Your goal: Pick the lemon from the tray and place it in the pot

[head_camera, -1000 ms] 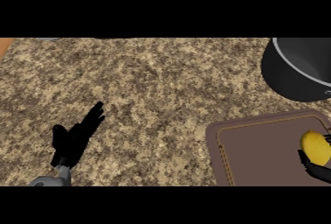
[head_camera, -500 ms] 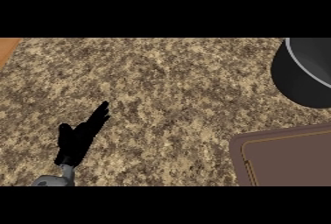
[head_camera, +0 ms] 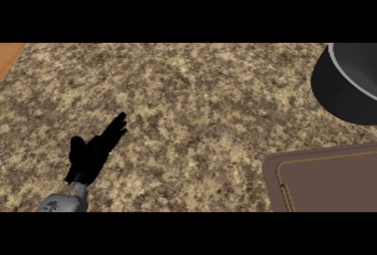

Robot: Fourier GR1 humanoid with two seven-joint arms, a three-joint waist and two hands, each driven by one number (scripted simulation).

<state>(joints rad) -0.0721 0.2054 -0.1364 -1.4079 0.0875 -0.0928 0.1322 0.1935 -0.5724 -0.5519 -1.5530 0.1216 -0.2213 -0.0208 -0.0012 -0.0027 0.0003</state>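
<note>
A speckled brown granite counter (head_camera: pixel 191 99) is filling most of the head view. At the near left, the robot's left hand (head_camera: pixel 92 154) is resting open over the counter, its black fingers (head_camera: pixel 114 130) lying straight and pointing toward the far right, holding nothing. At the far right edge, part of a dark pot (head_camera: pixel 346 89) with a pale rim is showing, cut off by the frame. At the near right corner, the left portion of a brown tray (head_camera: pixel 324 179) with a thin lighter inner line is showing, and the visible part is carrying nothing. The lemon is not appearing anywhere in this view, and neither is the right hand, so whether the lemon is being held and how those fingers are set cannot be told. The step in hand is probably carrying the lemon from the tray toward the pot. Doing it well would mean keeping the fruit level, bringing it fully over the pot's opening and clear of the rim, and lowering it inside before the fingers let go. Since the lemon is out of view, its position relative to the left fingers cannot be given; the pot and tray are both lying well apart from them, across the counter to the right.
</note>
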